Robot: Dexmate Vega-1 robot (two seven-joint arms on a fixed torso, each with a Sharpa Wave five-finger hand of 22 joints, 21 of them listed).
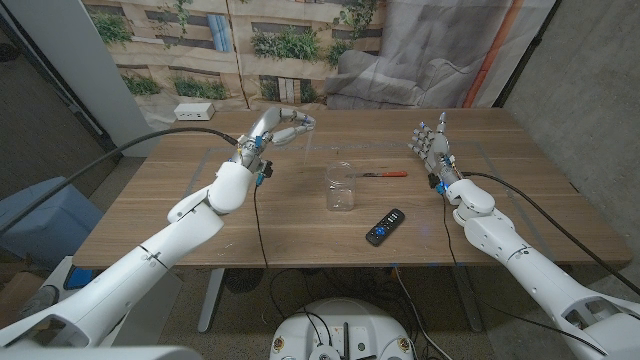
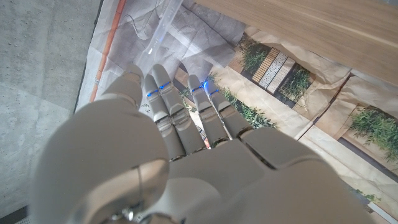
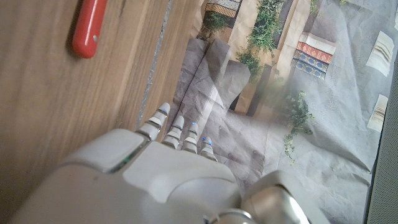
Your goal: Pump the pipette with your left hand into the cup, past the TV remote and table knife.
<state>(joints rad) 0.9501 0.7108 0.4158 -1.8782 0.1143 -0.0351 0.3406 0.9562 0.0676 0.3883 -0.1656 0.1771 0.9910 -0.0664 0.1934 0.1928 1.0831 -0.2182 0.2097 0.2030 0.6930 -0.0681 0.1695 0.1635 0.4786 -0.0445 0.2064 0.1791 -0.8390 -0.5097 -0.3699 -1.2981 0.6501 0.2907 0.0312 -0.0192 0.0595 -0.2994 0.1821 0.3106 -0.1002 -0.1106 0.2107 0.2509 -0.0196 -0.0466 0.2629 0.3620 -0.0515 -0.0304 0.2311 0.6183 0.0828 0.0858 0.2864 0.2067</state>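
The left hand (image 1: pixel 283 127) is hovering above the worktop (image 1: pixel 200 215) at its far left side, fingers curled forward and closing around the upper end of the pipette (image 1: pixel 304 141). In the left wrist view the fingers (image 2: pixel 166 102) are wrapping toward a clear, faintly marked tube (image 2: pixel 163 28) that is reaching out past their tips. Seen from the head camera, the pipette is hanging nearly upright from the hand, long axis close to vertical, its thin tip pointing down at the wood. The tip is sitting up off the surface, to the left of the cup (image 1: pixel 341 187) and a little farther back, not over its mouth.

The cup is a clear, upright container standing near the middle of the worktop, well apart from the left hand. Just behind and to its right the table knife (image 1: pixel 381 175) is lying flat, its long axis running across the worktop, red handle pointing toward the robot's right and the dull blade toward the cup. The TV remote (image 1: pixel 385 227) is lying in front of the knife, nearer the robot, black, angled diagonally.

The right hand (image 1: pixel 431 145) is standing over the right part of the worktop, fingers spread upward and holding nothing. Its wrist camera is showing the knife's red handle end (image 3: pixel 89 28) on the wood ahead of the fingers.
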